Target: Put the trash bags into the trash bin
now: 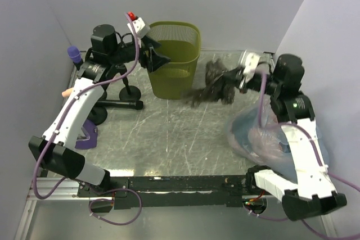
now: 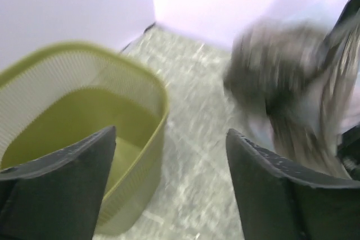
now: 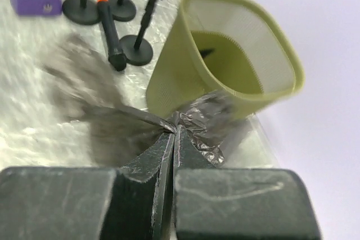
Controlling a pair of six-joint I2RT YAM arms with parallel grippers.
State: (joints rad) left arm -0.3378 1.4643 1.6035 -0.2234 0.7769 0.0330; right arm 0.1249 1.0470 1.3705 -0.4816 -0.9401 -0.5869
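Note:
The olive-green trash bin (image 1: pixel 174 60) stands upright at the back middle of the table; its inside looks empty. It also shows in the left wrist view (image 2: pixel 84 133) and the right wrist view (image 3: pixel 236 60). My right gripper (image 1: pixel 241 78) is shut on the dark grey trash bag (image 1: pixel 212 85), which hangs blurred in the air to the right of the bin. In the right wrist view the bag (image 3: pixel 112 122) is pinched between my closed fingertips (image 3: pixel 174 134). My left gripper (image 1: pixel 154 54) is open and empty beside the bin's left rim; the bag shows in its view (image 2: pixel 287 82).
A clear bluish bag (image 1: pixel 261 136) with pinkish contents lies under the right arm. Black stands (image 1: pixel 126 102) with microphones and a purple block (image 1: pixel 85 137) sit at the left. Walls close the table at the left, back and right.

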